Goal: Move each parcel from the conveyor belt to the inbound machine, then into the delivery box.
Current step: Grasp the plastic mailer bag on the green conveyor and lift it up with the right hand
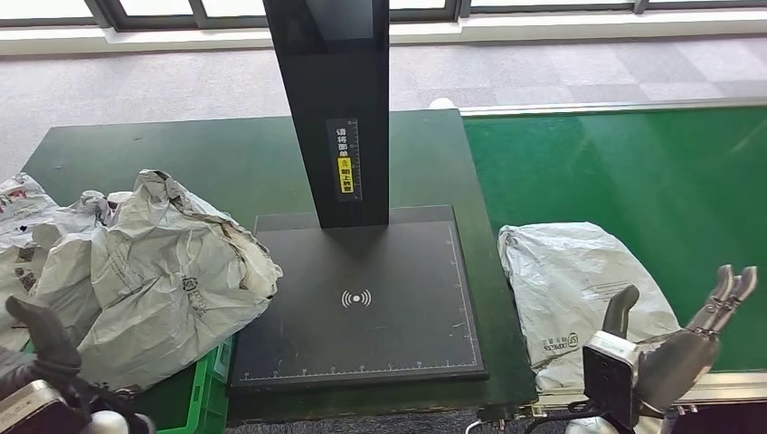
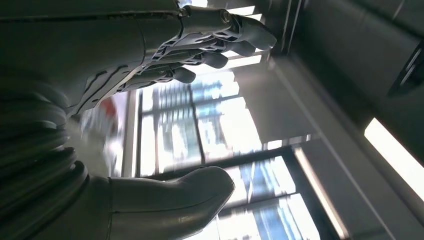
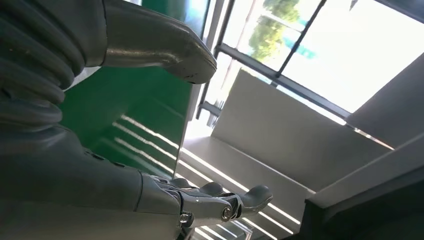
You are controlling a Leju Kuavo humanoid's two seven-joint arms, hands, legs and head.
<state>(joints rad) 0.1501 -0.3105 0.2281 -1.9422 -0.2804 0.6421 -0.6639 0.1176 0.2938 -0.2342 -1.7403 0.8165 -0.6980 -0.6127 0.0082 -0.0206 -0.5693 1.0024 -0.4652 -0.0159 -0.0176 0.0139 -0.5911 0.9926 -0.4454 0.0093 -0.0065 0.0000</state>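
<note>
Left hand (image 1: 41, 339) low at the near left corner, fingers (image 2: 220, 47) spread, grasping nothing. Heap of grey parcels (image 1: 154, 271) piled over a green box (image 1: 203, 389), touching the machine's left edge. Black machine (image 1: 362, 298) with upright post on the dark surface (image 1: 226, 158), plate bare. One grey parcel (image 1: 570, 285) flat on the green belt (image 1: 633, 172), just beside the surface. Right hand (image 1: 674, 348) released, fingers apart, at the parcel's near right edge.

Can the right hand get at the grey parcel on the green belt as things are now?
Probably yes. The right hand is open and holds nothing, close beside the parcel on the belt, and nothing stands between them.
</note>
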